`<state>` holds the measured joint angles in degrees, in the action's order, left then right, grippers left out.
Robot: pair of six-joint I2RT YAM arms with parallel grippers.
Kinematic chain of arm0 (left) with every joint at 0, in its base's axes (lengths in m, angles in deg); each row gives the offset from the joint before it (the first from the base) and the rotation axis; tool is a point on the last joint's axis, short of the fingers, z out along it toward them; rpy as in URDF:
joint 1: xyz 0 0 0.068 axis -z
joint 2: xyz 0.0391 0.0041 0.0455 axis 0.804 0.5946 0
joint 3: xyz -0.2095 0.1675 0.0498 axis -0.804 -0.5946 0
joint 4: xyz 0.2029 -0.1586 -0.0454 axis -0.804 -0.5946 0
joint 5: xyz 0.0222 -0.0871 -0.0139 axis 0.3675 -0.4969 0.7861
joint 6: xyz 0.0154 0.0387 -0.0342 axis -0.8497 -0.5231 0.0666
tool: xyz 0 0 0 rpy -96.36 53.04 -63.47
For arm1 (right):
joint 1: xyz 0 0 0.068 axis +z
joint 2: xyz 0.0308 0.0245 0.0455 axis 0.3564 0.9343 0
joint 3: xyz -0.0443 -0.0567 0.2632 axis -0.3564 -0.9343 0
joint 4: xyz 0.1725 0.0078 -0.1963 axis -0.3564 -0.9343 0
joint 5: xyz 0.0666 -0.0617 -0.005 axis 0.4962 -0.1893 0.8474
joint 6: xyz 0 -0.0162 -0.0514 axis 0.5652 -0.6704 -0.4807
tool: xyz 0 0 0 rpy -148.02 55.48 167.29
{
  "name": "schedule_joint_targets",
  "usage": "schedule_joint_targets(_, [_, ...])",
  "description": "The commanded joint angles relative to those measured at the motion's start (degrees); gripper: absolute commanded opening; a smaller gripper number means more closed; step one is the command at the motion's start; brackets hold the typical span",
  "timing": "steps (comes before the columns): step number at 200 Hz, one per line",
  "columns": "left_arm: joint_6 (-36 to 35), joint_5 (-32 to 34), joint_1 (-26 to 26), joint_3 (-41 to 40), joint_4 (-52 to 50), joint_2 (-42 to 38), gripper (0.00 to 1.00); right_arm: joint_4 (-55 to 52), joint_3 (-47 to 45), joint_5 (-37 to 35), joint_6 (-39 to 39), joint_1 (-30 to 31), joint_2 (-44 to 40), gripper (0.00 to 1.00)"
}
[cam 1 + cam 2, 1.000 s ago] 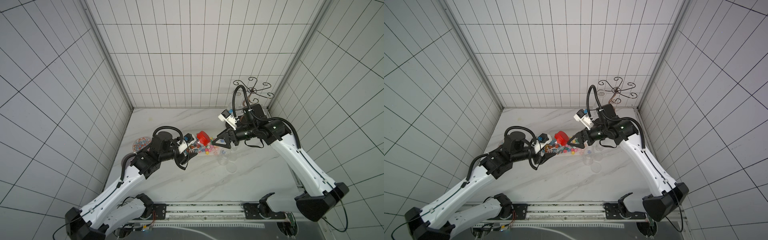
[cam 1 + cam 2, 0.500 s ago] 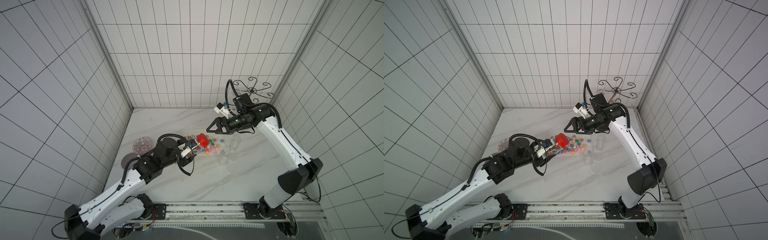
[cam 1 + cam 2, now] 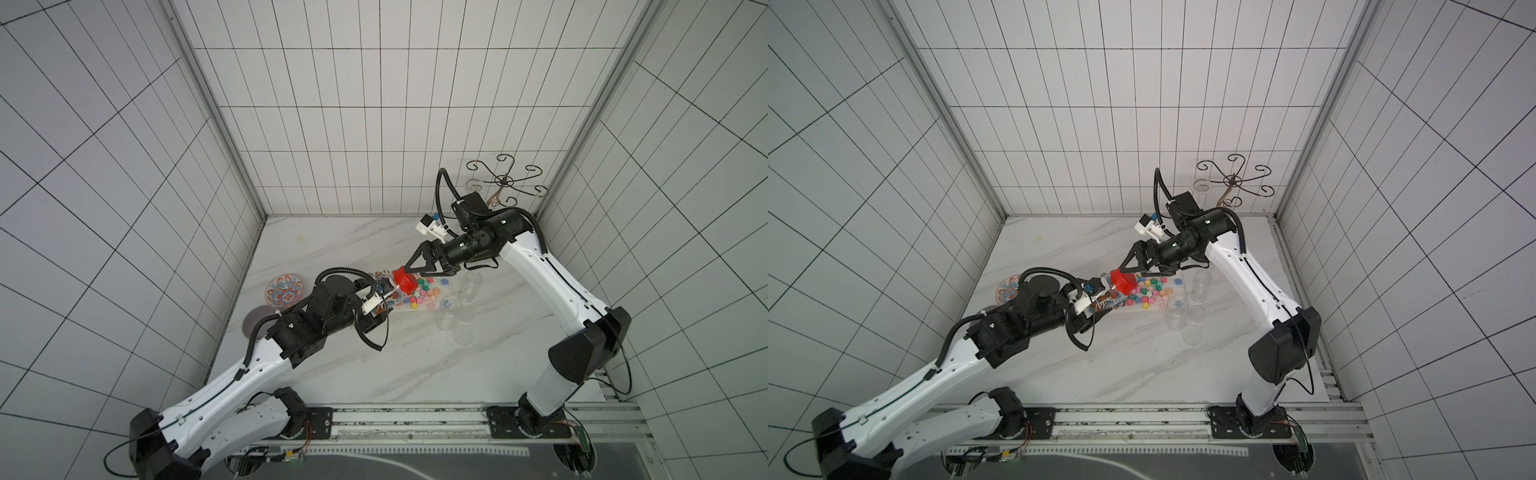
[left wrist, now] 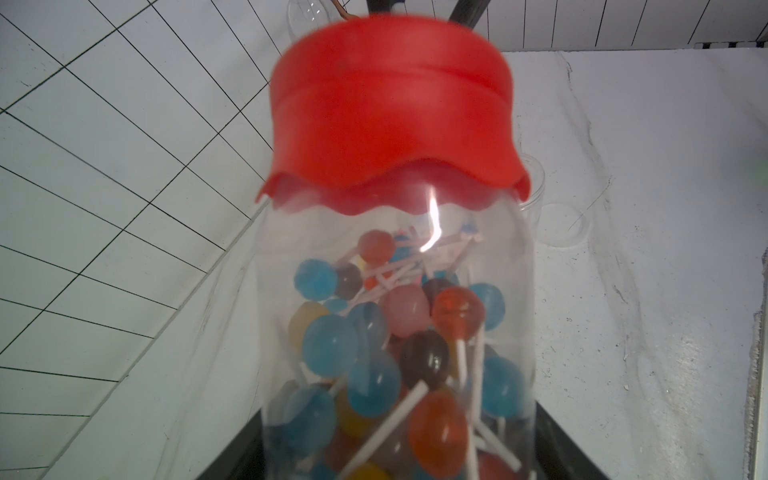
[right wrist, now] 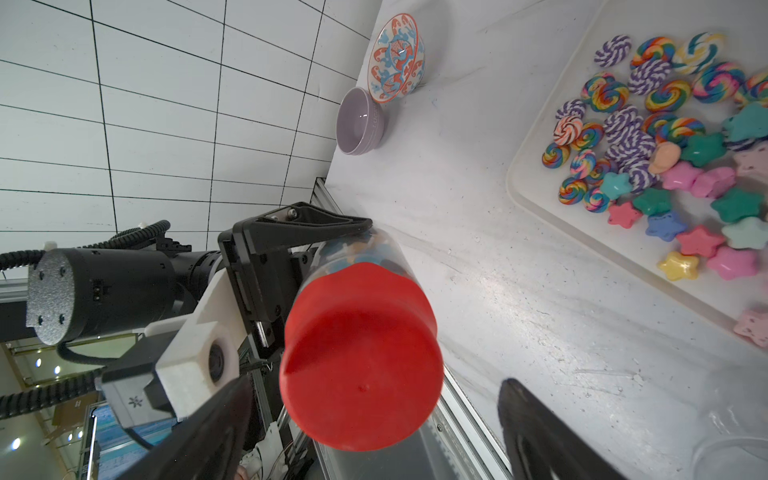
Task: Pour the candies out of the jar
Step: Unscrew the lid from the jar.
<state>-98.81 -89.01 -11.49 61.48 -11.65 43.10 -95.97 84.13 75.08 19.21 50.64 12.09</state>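
Red lid (image 3: 404,279) still on the jar (image 4: 395,332) the left fingers (image 5: 307,226) grip, the right fingers (image 5: 536,428) have returned wide around it, seemingly to unscrew.

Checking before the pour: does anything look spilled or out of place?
Nothing spilled. Oddity: the jar, tilted in the left gripper, has its red lid on, lollipops inside, while loose candies lie in the tray. The open right gripper is at the lid.

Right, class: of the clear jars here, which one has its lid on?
The jar between the jaws of the left gripper, filled with lollipops and capped by a red lid; the other jars on the table stand open.
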Motion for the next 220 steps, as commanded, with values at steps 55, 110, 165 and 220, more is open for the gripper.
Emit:
schedule_joint_targets(55, [-0.3,-0.1,0.3,0.2,3.1,0.3,0.59,-0.8,5.9,0.8,-1.3,2.5,2.0,0.84])
schedule_joint_targets(110, [-0.1,-0.8,0.1,0.4,3.2,0.7,0.59,0.8,3.7,2.1,-2.8,3.0,0.3,0.64])
schedule_joint_targets(165, [1.8,-6.7,-1.8,1.7,3.6,1.4,0.6,5.2,-0.5,3.6,-5.0,3.0,-4.1,0.54])
schedule_joint_targets(220, [3.9,-25.6,-7.1,6.4,1.1,5.1,0.6,7.9,-9.8,6.3,-17.9,2.8,-9.7,0.48])
